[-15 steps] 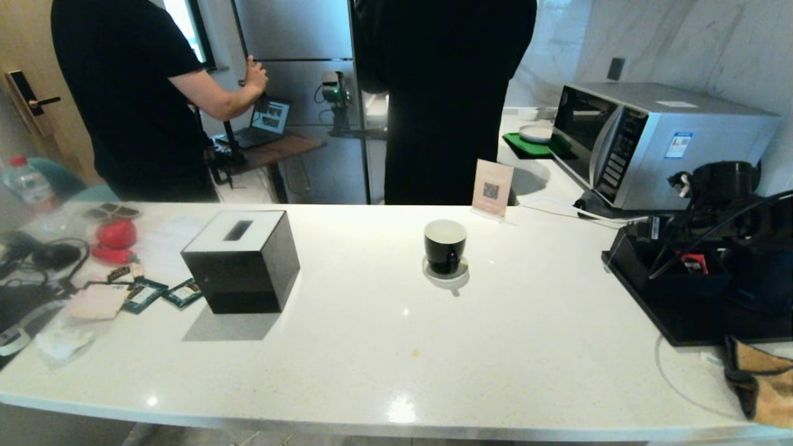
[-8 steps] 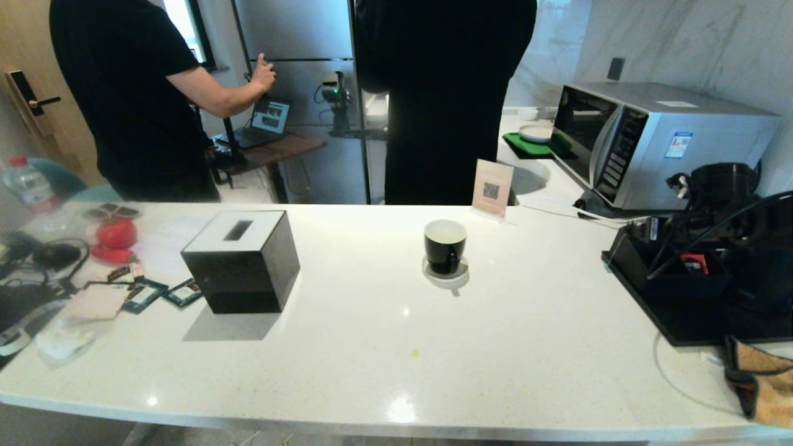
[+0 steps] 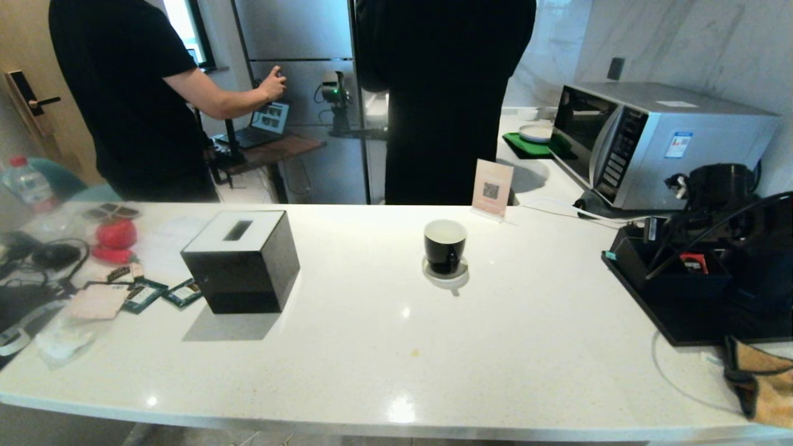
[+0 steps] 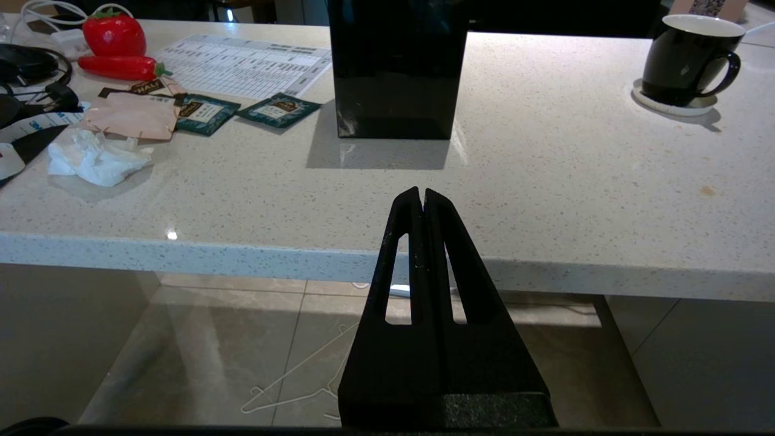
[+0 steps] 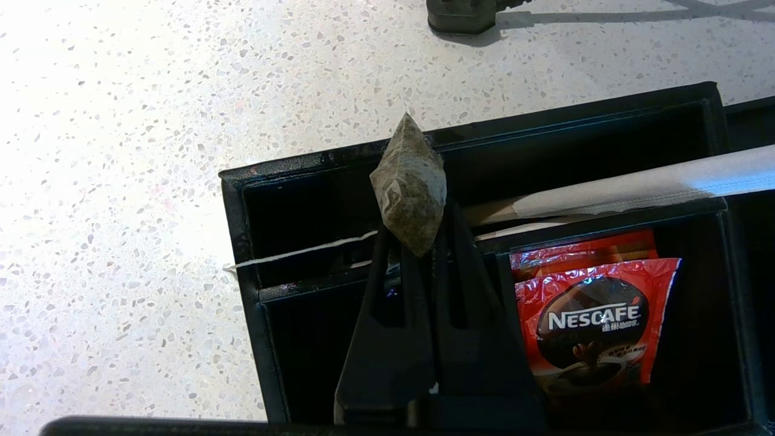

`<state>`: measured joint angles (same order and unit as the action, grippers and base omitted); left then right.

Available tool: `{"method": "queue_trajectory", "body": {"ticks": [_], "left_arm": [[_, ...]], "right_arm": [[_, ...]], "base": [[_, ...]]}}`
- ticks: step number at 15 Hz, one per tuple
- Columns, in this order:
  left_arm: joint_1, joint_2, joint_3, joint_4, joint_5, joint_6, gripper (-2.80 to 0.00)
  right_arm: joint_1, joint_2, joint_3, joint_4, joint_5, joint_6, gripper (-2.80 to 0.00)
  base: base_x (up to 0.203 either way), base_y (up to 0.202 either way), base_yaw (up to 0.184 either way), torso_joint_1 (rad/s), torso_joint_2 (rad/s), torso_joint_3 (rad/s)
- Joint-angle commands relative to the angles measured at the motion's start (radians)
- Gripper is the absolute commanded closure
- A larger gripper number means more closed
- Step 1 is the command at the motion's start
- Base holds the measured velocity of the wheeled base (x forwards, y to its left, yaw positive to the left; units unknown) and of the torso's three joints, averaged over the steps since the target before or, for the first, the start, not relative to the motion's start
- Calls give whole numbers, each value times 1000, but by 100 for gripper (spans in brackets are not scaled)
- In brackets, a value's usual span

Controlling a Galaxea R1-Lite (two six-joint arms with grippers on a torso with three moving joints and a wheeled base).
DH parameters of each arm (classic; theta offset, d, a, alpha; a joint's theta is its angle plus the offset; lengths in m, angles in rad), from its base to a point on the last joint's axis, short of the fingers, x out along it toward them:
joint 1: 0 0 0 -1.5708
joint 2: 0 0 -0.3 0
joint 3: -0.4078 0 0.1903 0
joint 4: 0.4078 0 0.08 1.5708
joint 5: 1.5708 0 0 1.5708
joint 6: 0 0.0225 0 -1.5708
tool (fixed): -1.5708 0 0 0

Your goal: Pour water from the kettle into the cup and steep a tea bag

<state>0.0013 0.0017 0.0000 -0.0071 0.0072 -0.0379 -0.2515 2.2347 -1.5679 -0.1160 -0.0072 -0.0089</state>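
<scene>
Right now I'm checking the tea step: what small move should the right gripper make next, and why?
Probably lift straight up. The right gripper is shut on the pyramid-shaped mesh tea bag above the black compartment tray, its white string trailing over the tray's wall; the glossy black mug waits across the counter.

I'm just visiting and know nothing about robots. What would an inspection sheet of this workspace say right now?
Surface: white speckled counter, small stain.
Job's things: glossy black cup on a white saucer; matte black kettle at the right; pyramid tea bag.
Clutter: black cube tissue box, green sachets, red Nescafe sachet in a black organiser tray.
Grippers: right gripper fingers shut on the tea bag; left gripper shut, empty, before the counter's edge.
Cables: black plug.
Surroundings: silver microwave, two people in black.
</scene>
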Motion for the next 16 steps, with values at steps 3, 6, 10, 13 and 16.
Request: {"method": "queue_trajectory", "body": {"ticks": [3,6,10,13,16], "left_arm": [[0,0,0,-1,0,0,0],[0,1,0,-1,0,0,0],[0,0,0,-1,0,0,0],[0,1,0,-1,0,0,0],[0,1,0,-1,0,0,0]], "right_arm": [[0,-2,0,-1,0,0,0],[1,-7,-8,1,0,1,0],[1,-18,-38,1,-1,2,0],[1,-30,-43,2,0,1,0],[1,-44,-43,3,0,1,0]], "base": [[0,0,0,0,0,0],[0,0,0,0,0,0],[0,0,0,0,0,0],[0,0,0,0,0,0],[0,0,0,0,0,0]]}}
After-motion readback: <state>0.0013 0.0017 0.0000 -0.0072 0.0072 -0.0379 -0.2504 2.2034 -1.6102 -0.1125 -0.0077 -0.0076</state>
